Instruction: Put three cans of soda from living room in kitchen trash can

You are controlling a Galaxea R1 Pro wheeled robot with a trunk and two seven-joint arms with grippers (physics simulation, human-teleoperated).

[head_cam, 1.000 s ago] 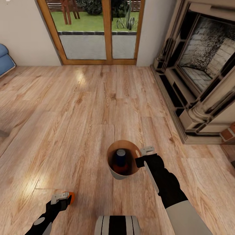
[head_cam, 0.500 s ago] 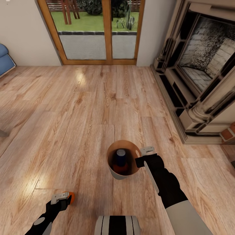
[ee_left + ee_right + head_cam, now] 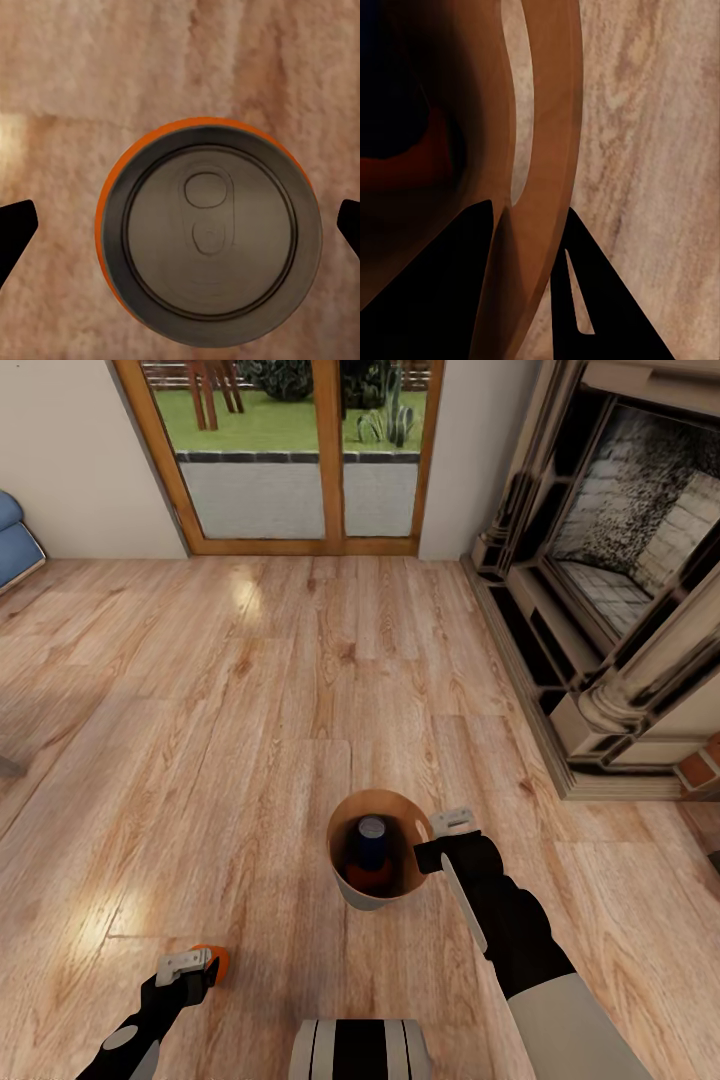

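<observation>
The tash can (image 3: 352, 898), pale grey outside and tan inside, is on the wood floor in the head view. A dark blue can of soda (image 3: 371, 830) stands inside it, with an orange one (image 3: 368, 878) beside it. My right gripper (image 3: 440, 835) is shut on the bin's right rim. In the right wrist view its fingers (image 3: 600, 315) straddle the bin wall (image 3: 547, 150). A third can of soda (image 3: 218, 962), orange, stands on the floor at lower left. My left gripper (image 3: 195, 965) is open above it. Its fingertips (image 3: 15, 232) stay clear of the silver top (image 3: 210, 236).
A stone fireplace (image 3: 620, 590) with a stepped hearth fills the right side. Wood-framed glass doors (image 3: 290, 450) stand in the far wall. A blue sofa edge (image 3: 15, 540) shows at far left. My base (image 3: 360, 1050) is at the bottom centre. Plank floor stretches ahead.
The whole picture has slid up slightly, so the camera moved. Both arms, the bin and the cans keep their places.
</observation>
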